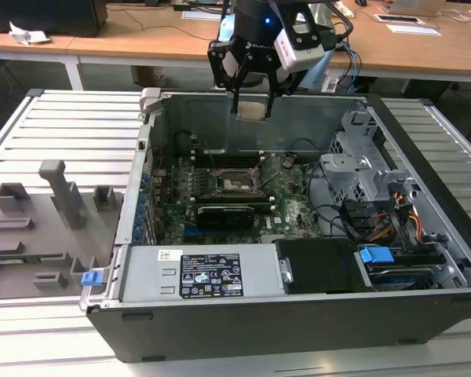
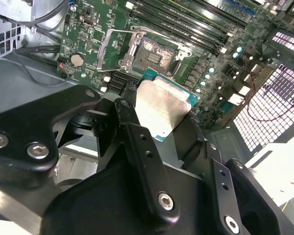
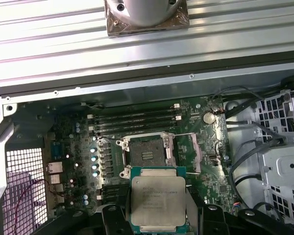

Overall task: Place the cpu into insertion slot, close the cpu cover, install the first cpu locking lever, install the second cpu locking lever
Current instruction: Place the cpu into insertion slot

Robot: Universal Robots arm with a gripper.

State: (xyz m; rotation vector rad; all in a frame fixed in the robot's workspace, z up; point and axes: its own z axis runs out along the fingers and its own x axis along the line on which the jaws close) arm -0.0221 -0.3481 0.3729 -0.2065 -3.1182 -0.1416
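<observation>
One claw (image 1: 252, 104) is hanging high over the open PC case (image 1: 196, 118), fingers drawn in to chip width and pinching the cpu (image 3: 158, 205) flat by two opposite edges. The insertion slot (image 3: 146, 154) is lying well below the claw, uncovered, w/ the cpu cover (image 3: 194, 152) swung up just beside it.

Risk, by judgement: in both wrist views the socket is showing past the chip's far edge, not under it. A straight descent may therefore be landing the chip on the socket rim or toward the memory slots (image 3: 132, 120) beyond. A tilted or turned chip could be bending contacts. An edge-only pinch could be letting it slip.

Room: air under the claw is looking free down to the board. Lower down, the raised cover is crowding one flank of the socket, w/ cables and the drive cage (image 1: 361, 161) farther off on that same side. Case walls are ringing the rest, leaving approx. vertical travel as the clean way in.
</observation>
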